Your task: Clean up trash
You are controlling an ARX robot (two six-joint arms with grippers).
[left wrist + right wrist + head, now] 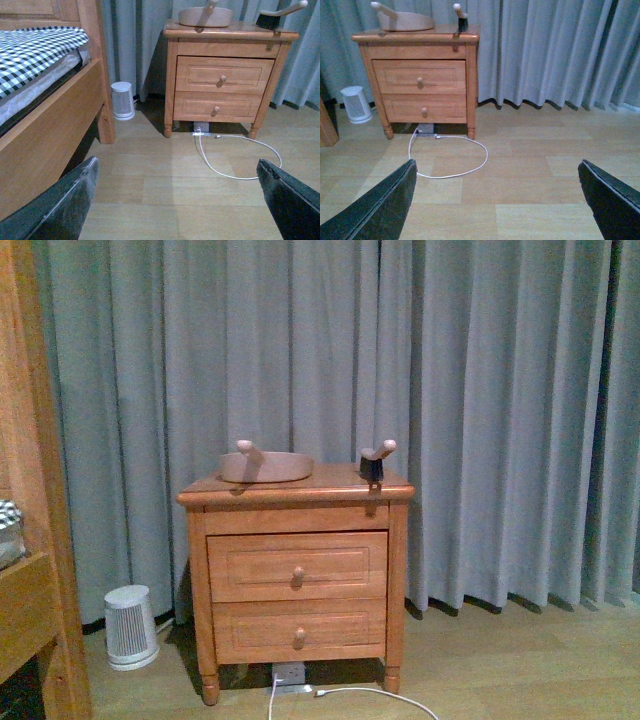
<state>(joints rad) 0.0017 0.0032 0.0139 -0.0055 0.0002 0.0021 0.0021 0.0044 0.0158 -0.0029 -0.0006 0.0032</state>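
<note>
Not started: my left pincer [176, 164] and right pincer [496, 164] spread, empty; dustpan [265, 467] mid nightstand [300, 486], brush [372, 462] at its right edge, untouched; no trash visible.

One wooden nightstand [296, 500], well beyond the fingertips — two drawers [296, 566] in it, two knobs [298, 573], one to each. On top: one pale pink dustpan [266, 467], one black-bristled brush [373, 462]. One small white slatted appliance [131, 626] on the floor. One white cable [450, 175], looped ahead of the two fingers [380, 210] of the right gripper [496, 162], and one socket strip [289, 673]. One bed [45, 130], just beside one of the two fingers [65, 210] of the left gripper [176, 161]. Four fingers in all. One grey curtain [480, 420] — folds too many to count.
</note>
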